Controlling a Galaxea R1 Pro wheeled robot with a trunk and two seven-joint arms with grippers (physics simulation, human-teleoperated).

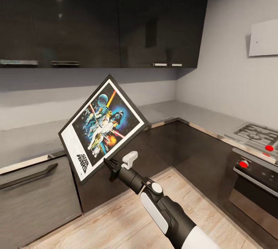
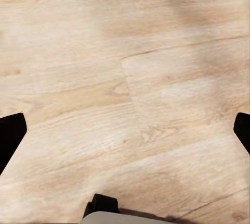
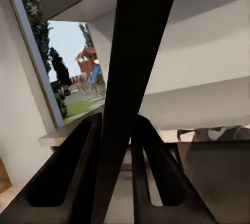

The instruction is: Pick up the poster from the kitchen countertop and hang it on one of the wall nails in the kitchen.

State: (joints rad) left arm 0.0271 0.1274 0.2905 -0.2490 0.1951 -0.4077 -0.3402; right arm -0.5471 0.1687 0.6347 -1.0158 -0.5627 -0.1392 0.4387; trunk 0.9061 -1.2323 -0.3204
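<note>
The poster (image 1: 103, 124), with its black frame, white border and Star Wars artwork, hangs tilted in the air in front of the kitchen countertop (image 1: 33, 141). My right gripper (image 1: 111, 165) is shut on its lower edge, near the corner. In the right wrist view the poster's dark edge (image 3: 140, 52) runs between the two fingers (image 3: 67, 179) of the right gripper (image 3: 117, 153). My left gripper (image 2: 126, 133) is open over the wooden floor (image 2: 130, 67), with only its dark fingertips (image 2: 10, 135) at the picture's sides.
Dark glossy upper cabinets (image 1: 96, 21) hang above the L-shaped worktop. A stove (image 1: 256, 133) with red knobs and an oven (image 1: 255, 181) stand at the right. A white panel (image 1: 264, 38) is on the right wall. A window (image 3: 73, 73) appears in the right wrist view.
</note>
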